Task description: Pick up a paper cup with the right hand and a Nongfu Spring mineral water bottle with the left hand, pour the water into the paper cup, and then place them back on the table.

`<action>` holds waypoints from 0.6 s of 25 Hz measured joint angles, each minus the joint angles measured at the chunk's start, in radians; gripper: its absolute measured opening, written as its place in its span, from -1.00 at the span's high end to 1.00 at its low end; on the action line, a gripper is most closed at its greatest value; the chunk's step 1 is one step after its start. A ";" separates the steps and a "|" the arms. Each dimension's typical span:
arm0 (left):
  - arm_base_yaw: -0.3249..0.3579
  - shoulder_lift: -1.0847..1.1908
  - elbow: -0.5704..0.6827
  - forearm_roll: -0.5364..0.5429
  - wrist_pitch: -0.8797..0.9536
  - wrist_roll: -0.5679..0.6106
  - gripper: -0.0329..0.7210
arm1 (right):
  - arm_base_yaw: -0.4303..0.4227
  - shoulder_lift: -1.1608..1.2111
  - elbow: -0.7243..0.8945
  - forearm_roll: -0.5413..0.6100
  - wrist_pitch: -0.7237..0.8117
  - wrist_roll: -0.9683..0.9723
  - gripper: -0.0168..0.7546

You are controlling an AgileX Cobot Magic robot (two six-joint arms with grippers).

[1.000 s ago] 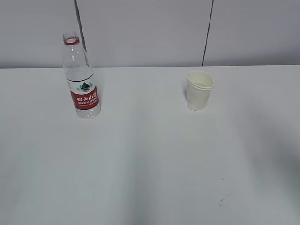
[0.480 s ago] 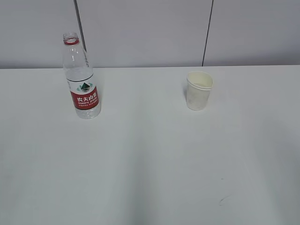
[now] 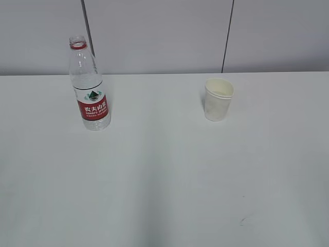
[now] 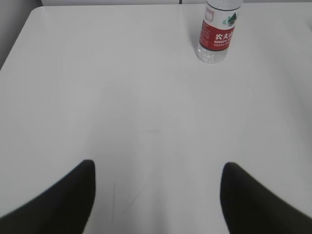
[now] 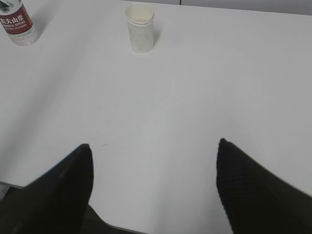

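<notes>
Bottle and cup are both standing upright on the table [image 3: 164, 180], well apart from each other. The Nongfu Spring mineral water bottle [image 3: 88, 85] is sitting at the far left of the exterior view, uncapped, its red neck ring showing at the top and its red-and-white label facing the camera. The paper cup [image 3: 218, 99] is sitting to the right of it, also toward the far side of the table, its mouth opening upward and its cream inside showing. A small dark mark [image 3: 243, 221] is lying on the tabletop near the right front.

Neither arm is appearing in the exterior view. In the left wrist view, the left hand [image 4: 157, 197] is hovering over bare tabletop with its two dark fingers spread wide and nothing between them; the bottle is standing far ahead and slightly to the right, well clear of the fingers. In the right wrist view, the right hand [image 5: 154, 187] is likewise hanging above the near edge of the table with its fingers parted wide and gripping nothing; the cup is standing far ahead and a little to the left, while the lower part of the bottle is showing at the far left corner.
</notes>
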 joint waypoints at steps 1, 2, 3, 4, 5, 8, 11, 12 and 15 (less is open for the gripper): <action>0.000 0.000 0.000 0.000 0.000 0.000 -0.39 | 0.000 -0.018 0.009 0.000 0.008 0.000 -0.57; 0.000 0.000 0.000 0.000 0.000 0.000 -0.39 | 0.000 -0.040 0.018 -0.002 0.016 0.000 -0.57; 0.000 0.000 0.000 0.000 0.000 0.000 -0.39 | 0.000 -0.061 0.028 -0.004 0.018 0.000 -0.57; 0.000 0.000 0.000 0.000 0.000 0.000 -0.39 | 0.000 -0.079 0.039 -0.006 0.022 0.000 -0.57; 0.000 0.000 0.000 0.000 0.000 0.000 -0.39 | 0.000 -0.087 0.048 -0.006 0.025 0.000 -0.57; 0.000 0.000 0.000 0.000 0.000 0.000 -0.39 | 0.000 -0.092 0.081 -0.008 0.029 0.000 -0.57; 0.000 0.000 0.000 0.000 -0.001 0.000 -0.39 | 0.000 -0.093 0.110 -0.008 0.029 0.000 -0.57; 0.000 0.000 0.000 0.000 -0.001 0.000 -0.39 | 0.000 -0.093 0.113 -0.008 0.029 0.000 -0.57; 0.000 0.000 0.000 0.000 -0.001 0.000 -0.39 | 0.000 -0.093 0.114 -0.008 0.029 0.000 -0.57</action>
